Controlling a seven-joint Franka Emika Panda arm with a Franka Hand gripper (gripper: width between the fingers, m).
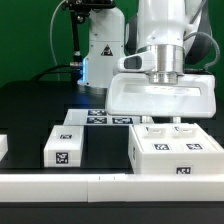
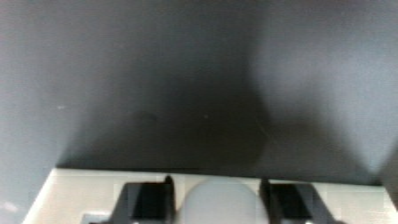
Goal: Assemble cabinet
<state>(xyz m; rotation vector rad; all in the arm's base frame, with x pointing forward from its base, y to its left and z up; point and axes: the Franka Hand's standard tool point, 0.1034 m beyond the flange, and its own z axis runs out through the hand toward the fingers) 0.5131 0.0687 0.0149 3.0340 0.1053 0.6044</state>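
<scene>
My gripper (image 1: 162,76) comes down from above and is shut on a large white cabinet box (image 1: 160,95), which still rests on the black table. In the wrist view my two dark fingers (image 2: 143,200) stand either side of a pale rounded part of the white box (image 2: 71,195), with the dark table just below. The held box is tagged and has small pegs.
A smaller white block with two tags (image 1: 63,147) lies at the exterior view's left. The marker board (image 1: 98,118) lies behind it. A long white rail (image 1: 90,186) runs along the front. Another white piece (image 1: 3,148) shows at the left edge.
</scene>
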